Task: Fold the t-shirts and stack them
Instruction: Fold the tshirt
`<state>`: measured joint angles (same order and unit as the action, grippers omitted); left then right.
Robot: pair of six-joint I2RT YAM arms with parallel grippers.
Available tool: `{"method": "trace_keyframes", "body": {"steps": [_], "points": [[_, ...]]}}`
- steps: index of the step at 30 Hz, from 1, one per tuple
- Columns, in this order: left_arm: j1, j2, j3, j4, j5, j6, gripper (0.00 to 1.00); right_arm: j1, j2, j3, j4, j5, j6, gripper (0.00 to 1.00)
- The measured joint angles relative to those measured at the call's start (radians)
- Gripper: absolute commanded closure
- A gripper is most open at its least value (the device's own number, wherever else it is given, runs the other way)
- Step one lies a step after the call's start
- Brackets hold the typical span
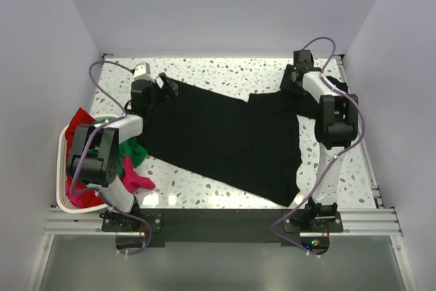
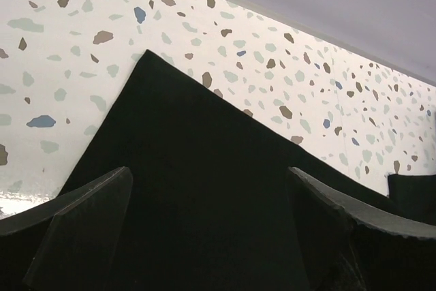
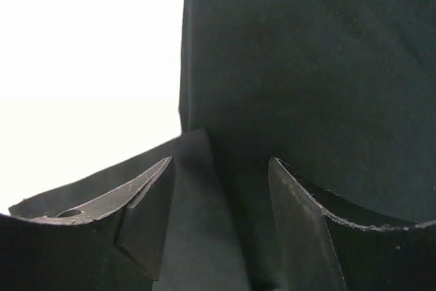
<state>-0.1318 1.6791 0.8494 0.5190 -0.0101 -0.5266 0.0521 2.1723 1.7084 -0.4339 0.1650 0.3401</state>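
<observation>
Though left claw gapes empty, right claw — half open — straddles black t-shirt far from basket.

I see a white speckled table, brightly lit, boxed by plain pale walls, with a metal rail at its near edge.

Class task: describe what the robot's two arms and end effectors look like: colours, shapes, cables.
The left arm and right arm mix white links with black joint housings; a purple cable loops along each. The left end effector and right end effector each have two matte black, curved, tapering fingers.
</observation>
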Motion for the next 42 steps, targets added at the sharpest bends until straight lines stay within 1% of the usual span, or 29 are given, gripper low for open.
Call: {"method": "trace_keyframes", "body": {"steps": [14, 19, 24, 26, 29, 30, 33, 34, 35, 39, 42], "points": [[0.015, 0.011, 0.013, -0.013, 0.018, 0.016, 0.00, -0.018, 0.027, 0.008, 0.068, -0.108, -0.024, 0.49], [0.015, 0.021, 0.018, -0.014, 0.026, 0.016, 0.00, -0.018, 0.027, 0.008, 0.076, -0.130, -0.027, 0.55], [0.015, 0.026, 0.023, -0.022, 0.029, 0.023, 0.00, -0.018, 0.032, 0.008, 0.076, -0.135, -0.030, 0.64], [0.016, 0.032, 0.032, -0.030, 0.029, 0.024, 0.00, -0.018, 0.035, 0.008, 0.075, -0.137, -0.032, 0.66], [0.019, 0.046, 0.048, -0.036, 0.029, 0.026, 0.00, -0.018, 0.035, 0.008, 0.075, -0.138, -0.037, 0.73], [0.020, 0.050, 0.051, -0.038, 0.029, 0.027, 0.00, -0.018, 0.035, 0.008, 0.075, -0.138, -0.039, 0.80], [0.023, 0.056, 0.055, -0.047, 0.030, 0.034, 0.00, -0.018, 0.035, 0.008, 0.075, -0.138, -0.047, 0.90], [0.025, 0.056, 0.056, -0.051, 0.030, 0.034, 0.00, -0.018, 0.035, 0.008, 0.075, -0.138, -0.048, 0.96], [0.026, 0.056, 0.056, -0.056, 0.030, 0.036, 0.00, -0.018, 0.035, 0.008, 0.075, -0.138, -0.049, 1.00], [0.030, 0.064, 0.076, -0.082, 0.030, 0.044, 0.00, -0.018, 0.035, 0.008, 0.075, -0.139, -0.050, 1.00], [0.032, 0.092, 0.129, -0.123, 0.024, 0.061, 0.00, -0.018, 0.035, 0.007, 0.077, -0.140, -0.050, 1.00]]}}
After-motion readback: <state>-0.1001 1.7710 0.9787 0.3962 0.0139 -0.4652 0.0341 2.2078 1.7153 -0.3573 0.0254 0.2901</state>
